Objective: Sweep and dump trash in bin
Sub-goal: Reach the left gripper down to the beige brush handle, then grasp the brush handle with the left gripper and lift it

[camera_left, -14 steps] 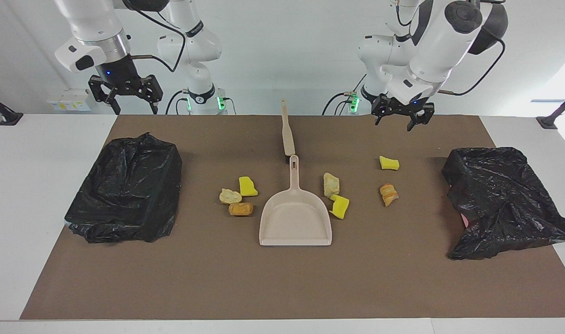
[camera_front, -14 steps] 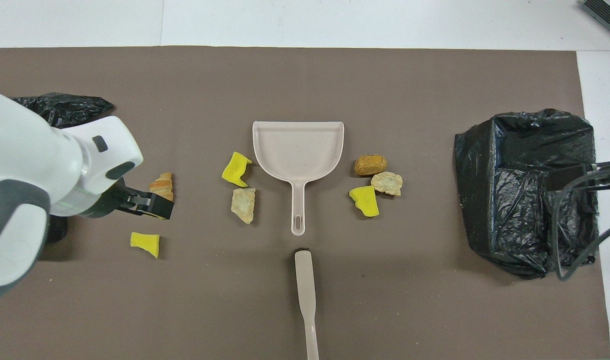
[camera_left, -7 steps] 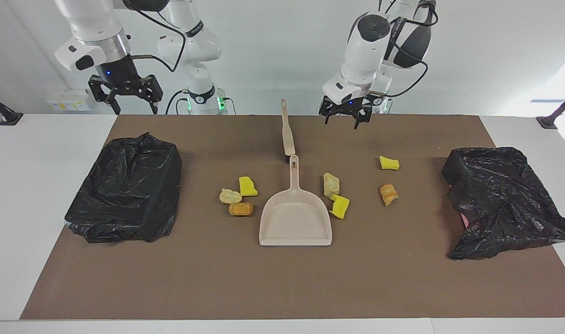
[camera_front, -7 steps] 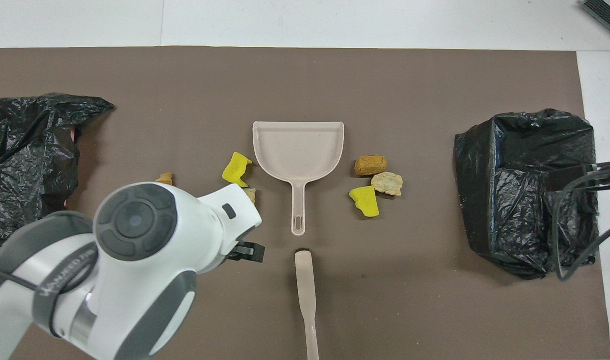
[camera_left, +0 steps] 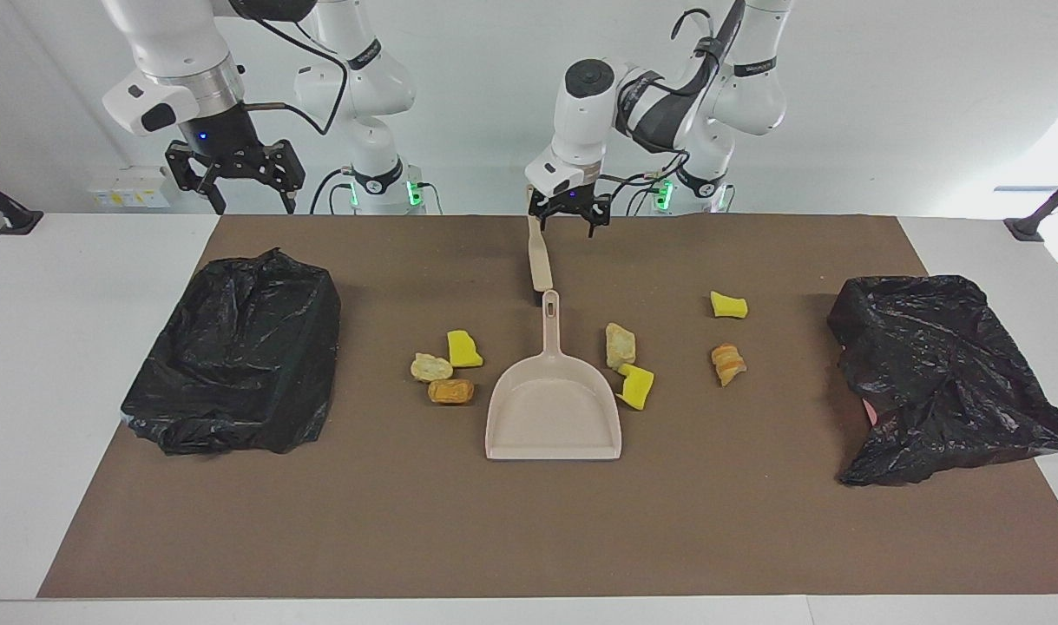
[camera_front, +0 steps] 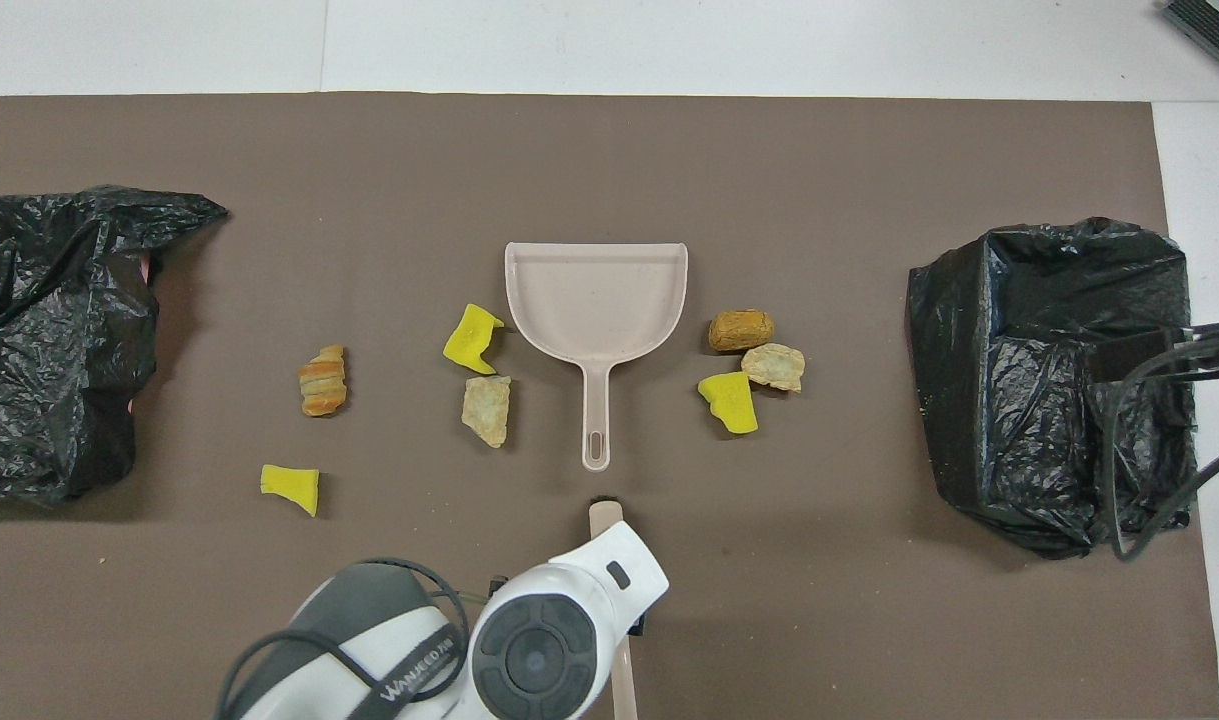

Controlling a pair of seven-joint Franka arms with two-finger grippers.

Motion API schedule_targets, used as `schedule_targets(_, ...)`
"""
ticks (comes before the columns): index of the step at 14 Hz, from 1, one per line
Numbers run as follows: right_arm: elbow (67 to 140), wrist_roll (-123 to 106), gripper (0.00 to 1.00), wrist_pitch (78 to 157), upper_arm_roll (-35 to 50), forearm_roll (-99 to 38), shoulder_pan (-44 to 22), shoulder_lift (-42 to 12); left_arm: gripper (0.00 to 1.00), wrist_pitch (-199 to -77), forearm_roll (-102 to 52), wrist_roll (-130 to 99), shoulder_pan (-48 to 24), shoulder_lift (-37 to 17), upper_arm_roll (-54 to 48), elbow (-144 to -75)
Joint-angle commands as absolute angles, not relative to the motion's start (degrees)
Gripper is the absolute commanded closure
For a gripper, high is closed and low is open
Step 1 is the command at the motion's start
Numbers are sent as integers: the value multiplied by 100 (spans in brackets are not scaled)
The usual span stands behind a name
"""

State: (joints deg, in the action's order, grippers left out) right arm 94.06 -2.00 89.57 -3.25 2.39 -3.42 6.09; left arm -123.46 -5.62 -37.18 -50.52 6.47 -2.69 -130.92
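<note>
While the left gripper [camera_left: 568,214] is hanging over the narrow end of the beige brush [camera_left: 538,246], its fingers are standing apart with nothing between them, and I cannot tell whether they are touching the handle. The brush is lying flat on the brown mat [camera_left: 459,538], nearer to the robots than the beige dustpan [camera_left: 553,417], whose handle tip is pointing at the brush's wider end with only a small gap between the two. In the overhead view the left arm's white wrist is covering the middle of the brush [camera_front: 606,517], so only that wider end and a strip of the handle are showing. The right gripper [camera_left: 233,178] is waiting high over the table edge at the right arm's end, its fingers spread and holding nothing. The trash is sitting in loose clusters beside the dustpan: a yellow sponge chunk [camera_left: 464,349], a pale bread lump [camera_left: 430,367] and an orange bread lump [camera_left: 450,391] are huddling together toward the right arm's end, while a tan lump [camera_left: 620,345] and a second yellow chunk [camera_left: 636,386] are lying just beside the pan toward the left arm's end. Farther toward that end, a third yellow chunk [camera_left: 728,305] and a croissant-like lump [camera_left: 727,364] are lying well apart from the pan. A bin lined with a black bag [camera_left: 238,351] is standing at the right arm's end, and a crumpled black bag [camera_left: 945,378] is slumping at the left arm's end
</note>
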Motion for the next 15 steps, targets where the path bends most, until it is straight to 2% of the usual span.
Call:
schedule_targets(1, 9360, -334, 0, 8930, -316, 123, -281, 615, 0, -12936, -624, -4112, -5598, 572, -149, -13508)
schedule_targets(6, 9360, -334, 0, 8930, -316, 123, -281, 615, 0, -13122, -888, -4376, -6178, 528, -150, -13667)
schedule_targets(8, 9360, -334, 0, 8930, -316, 123, -281, 607, 0, -13253, -888, -4718, -6231, 300, -149, -13650)
schedule_targets(9, 9360, -334, 0, 8930, -316, 123, -281, 615, 12, -13297, -896, -4876, -6231, 290, -149, -13649)
schedule_targets(12, 9360, -334, 0, 8930, -316, 123, -281, 615, 77, -13245, -896, -4948, -6214, 255, -149, -13597)
schedule_targets(13, 9360, -334, 0, 8930, -316, 123, -281, 615, 96, -13245, -905, -4931, -6162, 246, -149, -13597)
schedule_targets(15, 9360, -334, 0, 8930, -316, 123, -281, 615, 100, -13167, -905, -4922, -6083, 281, -123, -13553)
